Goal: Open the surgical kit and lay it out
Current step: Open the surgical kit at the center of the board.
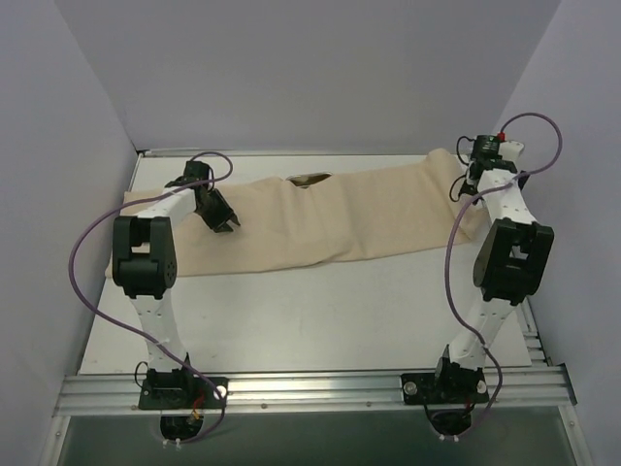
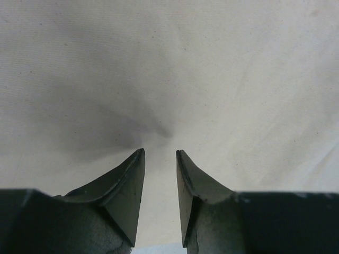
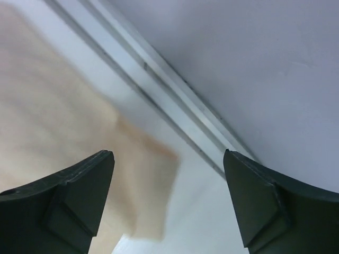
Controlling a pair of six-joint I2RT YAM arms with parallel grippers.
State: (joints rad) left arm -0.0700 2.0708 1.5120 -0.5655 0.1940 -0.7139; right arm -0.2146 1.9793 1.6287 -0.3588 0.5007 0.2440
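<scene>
The beige cloth wrap (image 1: 330,218) lies as a long folded band across the table, from near left to far right. A small gap at its far edge (image 1: 310,180) shows something dark and yellowish that I cannot make out. The steel tray and the ring-handled instruments are hidden. My left gripper (image 1: 225,221) hovers over the cloth's left part. In the left wrist view its jaws (image 2: 160,153) stand narrowly apart with nothing between them, and creased cloth (image 2: 212,79) fills the view. My right gripper (image 1: 460,186) is wide open (image 3: 168,156) over the cloth's right corner (image 3: 143,174).
The white table (image 1: 320,311) is boxed in by grey walls at left, back and right. A metal rail (image 3: 169,100) runs along the table edge by the right gripper. The aluminium base rail (image 1: 310,388) carries both arms at the near edge.
</scene>
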